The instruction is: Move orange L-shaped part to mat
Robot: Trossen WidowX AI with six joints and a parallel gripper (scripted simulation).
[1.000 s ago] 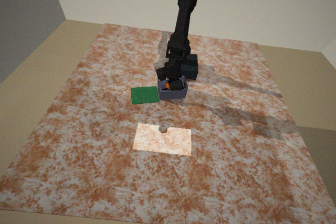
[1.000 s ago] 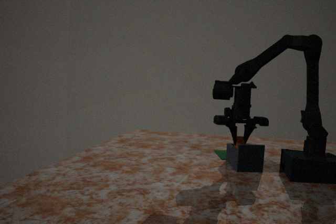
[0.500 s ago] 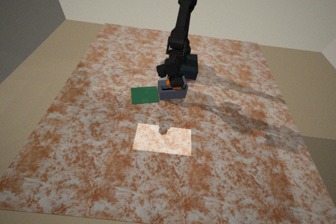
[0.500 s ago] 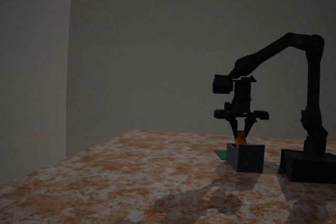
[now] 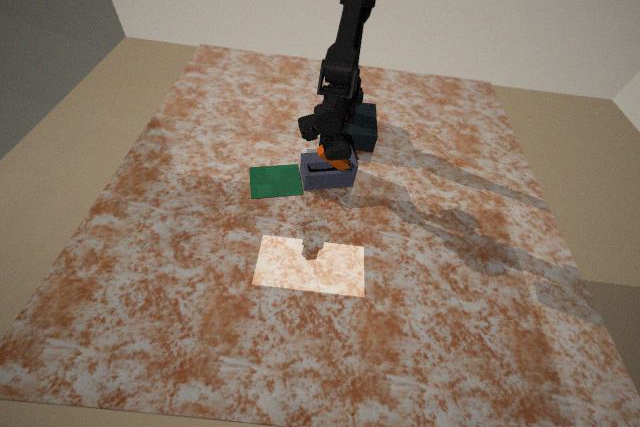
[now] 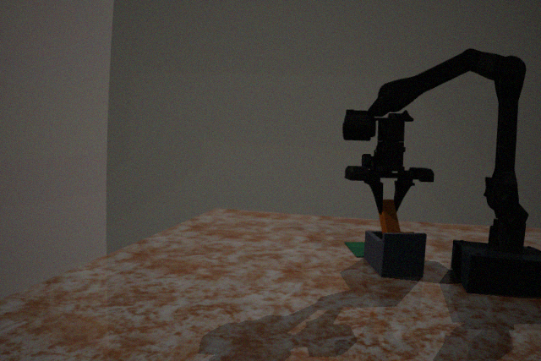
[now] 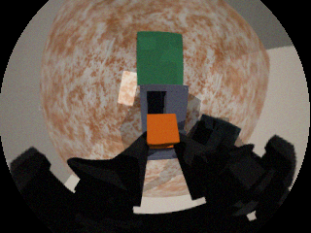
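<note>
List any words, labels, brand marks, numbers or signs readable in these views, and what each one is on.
None. No view shows any text: the orange part, held in the shut jaws of the gripper, the grey tray, the green mat and the black arm are all plain surfaces. The exterior view is dim, so a very small mark there could go unseen.

Dark arm, gripper (image 6: pixel 388 205) clamped on orange part (image 6: pixel 389 217), its lower end inside grey tray (image 6: pixel 396 254), green mat (image 6: pixel 356 248) at tray's 9 o'clock
</note>
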